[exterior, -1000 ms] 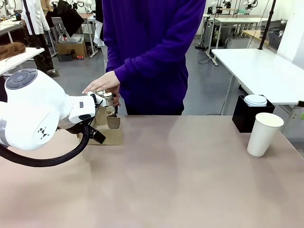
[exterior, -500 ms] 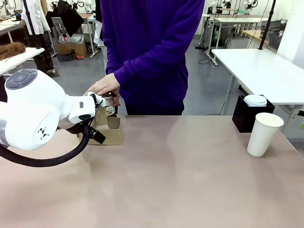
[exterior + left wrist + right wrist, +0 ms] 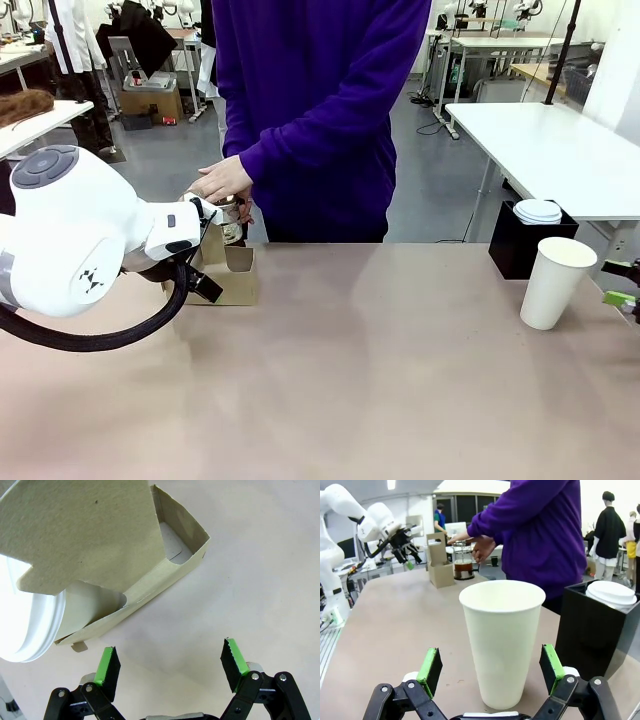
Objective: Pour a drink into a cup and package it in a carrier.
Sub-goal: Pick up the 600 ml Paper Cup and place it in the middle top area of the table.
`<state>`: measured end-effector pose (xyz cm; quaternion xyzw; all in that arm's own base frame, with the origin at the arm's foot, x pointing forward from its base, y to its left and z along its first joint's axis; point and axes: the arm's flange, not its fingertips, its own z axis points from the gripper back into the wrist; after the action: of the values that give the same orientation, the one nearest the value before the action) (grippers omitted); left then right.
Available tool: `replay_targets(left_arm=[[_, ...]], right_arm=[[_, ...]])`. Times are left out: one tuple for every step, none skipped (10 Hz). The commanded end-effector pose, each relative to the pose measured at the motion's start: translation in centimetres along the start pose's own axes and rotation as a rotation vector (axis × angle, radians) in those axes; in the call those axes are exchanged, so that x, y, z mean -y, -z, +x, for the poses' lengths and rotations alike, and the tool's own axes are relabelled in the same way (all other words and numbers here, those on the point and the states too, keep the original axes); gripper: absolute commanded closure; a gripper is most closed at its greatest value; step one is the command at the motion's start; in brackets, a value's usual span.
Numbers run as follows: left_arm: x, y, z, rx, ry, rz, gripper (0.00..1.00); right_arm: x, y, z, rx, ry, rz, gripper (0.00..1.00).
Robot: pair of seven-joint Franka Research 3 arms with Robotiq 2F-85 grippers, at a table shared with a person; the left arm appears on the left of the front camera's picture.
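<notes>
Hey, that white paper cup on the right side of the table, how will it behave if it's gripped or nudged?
The cup is tall and tapers to a narrow base, so a high nudge would probably tip it. It has no lid, so its paper wall will likely dent under a hard squeeze.

**Carrier left, cup right**

The carrier (image 3: pixel 235 285) sits far left on the table (image 3: pixel 380 380), with the jug (image 3: pixel 232 222) apparently just behind it under a hand (image 3: pixel 222 178). The cup (image 3: pixel 556 282) stands far right. The box (image 3: pixel 515 248) is behind it, lids (image 3: pixel 538 210) on top.
</notes>
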<state>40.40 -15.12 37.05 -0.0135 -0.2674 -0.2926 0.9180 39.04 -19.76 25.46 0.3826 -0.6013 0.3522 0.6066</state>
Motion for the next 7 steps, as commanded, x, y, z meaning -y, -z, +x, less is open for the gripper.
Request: replay_targets(left_arm=[[0.0, 0.0, 0.0, 0.000, 0.000, -0.001, 0.00], [0.0, 0.0, 0.0, 0.000, 0.000, -0.001, 0.00], [0.0, 0.0, 0.0, 0.000, 0.000, -0.001, 0.00], [0.0, 0.0, 0.0, 0.000, 0.000, -0.001, 0.00], [0.0, 0.0, 0.0, 0.000, 0.000, -0.001, 0.00], [0.0, 0.0, 0.0, 0.000, 0.000, -0.001, 0.00], [0.0, 0.0, 0.0, 0.000, 0.000, -0.001, 0.00]], right_arm=[[-0.3, 1.7, -1.2, 0.001, -0.007, -0.025, 0.00], [-0.3, 2.3, -1.5, -0.001, 0.004, -0.027, 0.00], [-0.3, 2.9, -1.8, 0.001, 0.023, -0.029, 0.00], [-0.4, 3.6, -2.0, 0.004, 0.028, -0.035, 0.00], [-0.3, 4.1, -2.2, 0.009, 0.030, -0.045, 0.00], [-0.3, 4.6, -2.3, 0.018, 0.040, -0.043, 0.00], [-0.1, 5.2, -2.5, 0.024, 0.048, -0.047, 0.00]])
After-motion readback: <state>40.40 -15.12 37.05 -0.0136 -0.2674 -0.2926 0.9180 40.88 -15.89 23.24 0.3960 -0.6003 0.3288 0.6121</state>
